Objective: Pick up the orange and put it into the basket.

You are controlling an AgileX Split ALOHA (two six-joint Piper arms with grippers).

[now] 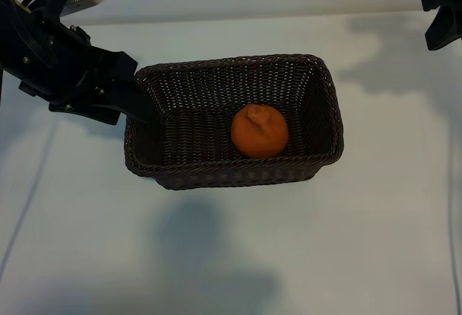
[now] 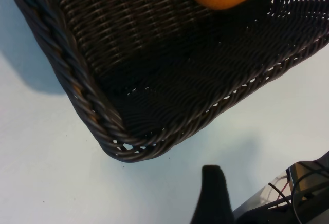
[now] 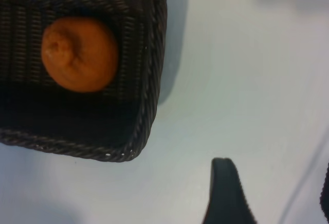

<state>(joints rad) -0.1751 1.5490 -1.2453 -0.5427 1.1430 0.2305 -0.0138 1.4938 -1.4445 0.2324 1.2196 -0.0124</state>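
Sitting in the basket (image 1: 328, 105), the orange (image 1: 260, 131) seemingly lies clear of the right gripper (image 1: 442, 13).

There is one orange (image 1: 260, 131); it is the only fruit and it lies inside one basket (image 1: 216, 82) of dark woven wicker; no second basket stands on the desk (image 1: 346, 243), of which there is also one; two robot arms are seen, so two end effectors: the left end effector (image 1: 133, 102) and the right end effector (image 1: 442, 13)
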